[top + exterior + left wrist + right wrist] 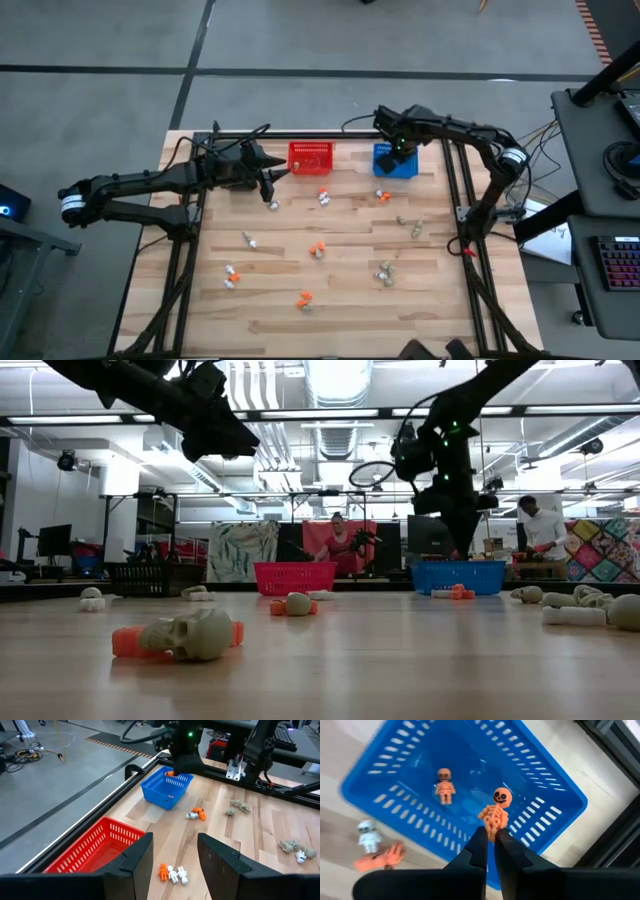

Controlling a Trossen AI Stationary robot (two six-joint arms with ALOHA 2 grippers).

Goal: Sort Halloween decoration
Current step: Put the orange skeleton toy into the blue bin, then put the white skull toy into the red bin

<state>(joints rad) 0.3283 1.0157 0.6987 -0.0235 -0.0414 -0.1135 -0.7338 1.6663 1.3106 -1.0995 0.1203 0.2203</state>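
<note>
Small orange, white and beige-grey skeleton and skull trinkets lie scattered on the wooden table [350,270]. My right gripper [491,836] hangs over the blue mesh basket [530,785] at the far edge, shut on an orange skeleton [495,812]. A second orange skeleton [444,785] lies on the basket floor. My left gripper [172,852] is open and raised beside the red basket [95,850], left of an orange and two white figures [172,873]. It touches nothing. My right gripper pinches the orange skeleton by its lower body and legs [490,826] between the two fingertips, coming from above and pointing down. The figure is lifted clear over the blue basket, and its head and ribs stick out past the fingertips.
The red basket [310,157] and blue basket [395,160] stand side by side at the far edge; a black basket [140,576] stands to their left. A white and an orange figure [375,847] lie just outside the blue basket. People stand in the room behind the table.
</note>
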